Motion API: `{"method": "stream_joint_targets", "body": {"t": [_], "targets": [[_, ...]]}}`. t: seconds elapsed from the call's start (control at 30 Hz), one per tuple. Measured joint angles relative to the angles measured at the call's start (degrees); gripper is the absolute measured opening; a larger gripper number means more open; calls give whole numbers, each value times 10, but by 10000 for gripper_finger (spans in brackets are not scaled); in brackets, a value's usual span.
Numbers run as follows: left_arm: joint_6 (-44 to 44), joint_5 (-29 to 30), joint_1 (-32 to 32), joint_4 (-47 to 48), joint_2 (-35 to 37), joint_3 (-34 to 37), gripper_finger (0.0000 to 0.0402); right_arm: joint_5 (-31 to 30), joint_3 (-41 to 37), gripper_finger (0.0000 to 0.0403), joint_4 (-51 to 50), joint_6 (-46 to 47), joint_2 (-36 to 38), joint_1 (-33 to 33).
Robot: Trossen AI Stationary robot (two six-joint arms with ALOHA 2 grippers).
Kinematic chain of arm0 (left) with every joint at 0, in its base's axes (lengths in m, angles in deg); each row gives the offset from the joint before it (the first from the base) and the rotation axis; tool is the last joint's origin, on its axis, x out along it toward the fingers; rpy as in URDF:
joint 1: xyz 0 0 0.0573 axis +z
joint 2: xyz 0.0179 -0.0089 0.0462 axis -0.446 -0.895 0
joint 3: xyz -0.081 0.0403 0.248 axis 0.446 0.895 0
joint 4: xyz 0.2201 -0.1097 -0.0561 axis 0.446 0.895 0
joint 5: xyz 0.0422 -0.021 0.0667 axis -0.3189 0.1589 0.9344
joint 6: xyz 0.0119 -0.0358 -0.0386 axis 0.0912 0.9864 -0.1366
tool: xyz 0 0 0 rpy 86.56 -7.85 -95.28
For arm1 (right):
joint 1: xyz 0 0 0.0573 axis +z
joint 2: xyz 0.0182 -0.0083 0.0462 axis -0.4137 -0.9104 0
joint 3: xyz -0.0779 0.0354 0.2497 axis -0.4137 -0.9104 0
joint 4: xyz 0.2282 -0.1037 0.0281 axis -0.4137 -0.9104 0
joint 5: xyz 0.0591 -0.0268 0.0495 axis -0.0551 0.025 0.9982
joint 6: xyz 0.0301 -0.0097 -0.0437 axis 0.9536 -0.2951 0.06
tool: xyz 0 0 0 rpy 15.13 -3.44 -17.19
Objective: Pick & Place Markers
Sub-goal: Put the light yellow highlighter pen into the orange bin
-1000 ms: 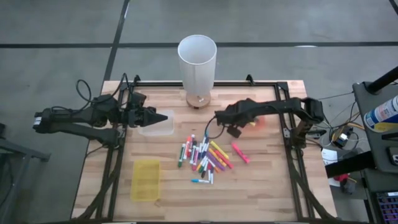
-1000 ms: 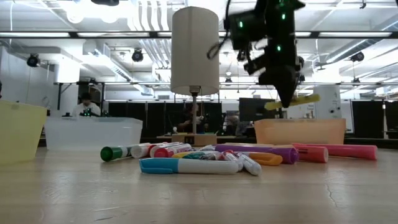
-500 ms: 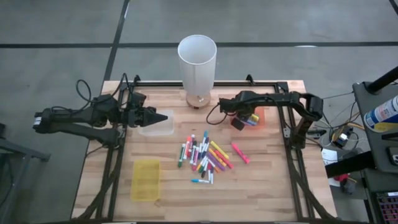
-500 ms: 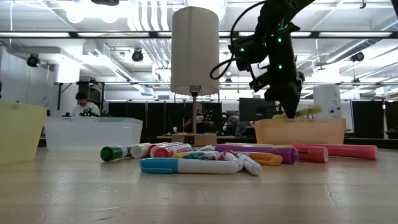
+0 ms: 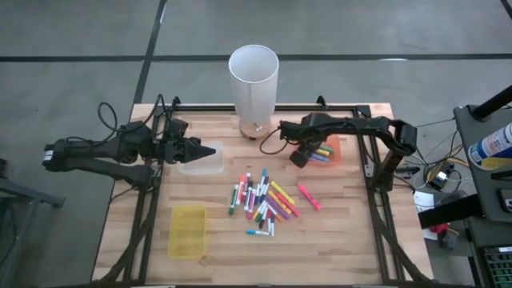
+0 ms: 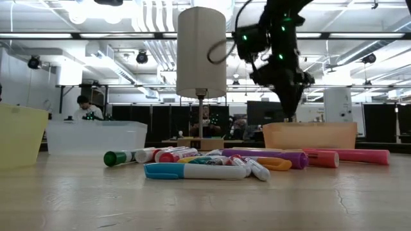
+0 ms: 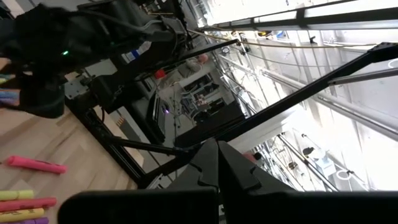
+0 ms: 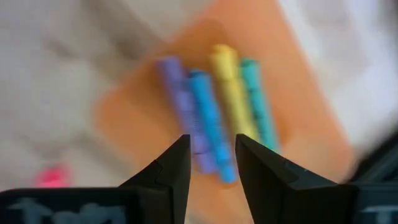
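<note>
Several markers (image 5: 264,200) in mixed colours lie in a loose pile on the wooden table's middle, seen close up in the low view as markers (image 6: 212,163). One pink marker (image 5: 309,196) lies apart to the right. My right gripper (image 8: 211,142) points down, open, just above the orange tray (image 8: 124,112) at the far right. In the tray a purple, a blue, a yellow (image 8: 229,87) and a teal marker lie side by side. My left gripper (image 5: 213,150) waits shut above the clear tray (image 5: 200,162) at the far left.
A tall white cylinder on a wooden foot (image 5: 254,80) stands at the far edge, left of the orange tray (image 5: 337,145). A yellow tray (image 5: 188,230) sits near the front left. Bare table lies right of the pile and along the near edge.
My right gripper has carried a yellow marker toward the table's far edge over the orange tray, lowered it to the rim and let it go. The marker now lies in the tray with the others, and the fingers hold nothing.
</note>
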Motion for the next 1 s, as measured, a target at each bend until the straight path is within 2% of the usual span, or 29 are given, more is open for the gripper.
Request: {"method": "stream_joint_targets", "body": {"t": [0.27,0.5,0.57,0.7,1.0], "targets": [[13,0,0,0,0,0,0,151,75,108,44,58,0,47],[14,0,0,0,0,0,0,267,106,99,179,151,0,95],[15,0,0,0,0,0,0,268,104,97,217,181,0,104],[15,0,0,0,0,0,0,212,103,100,223,232,-11,124],[15,0,0,0,-1,0,0,197,106,156,213,235,-98,152]]}}
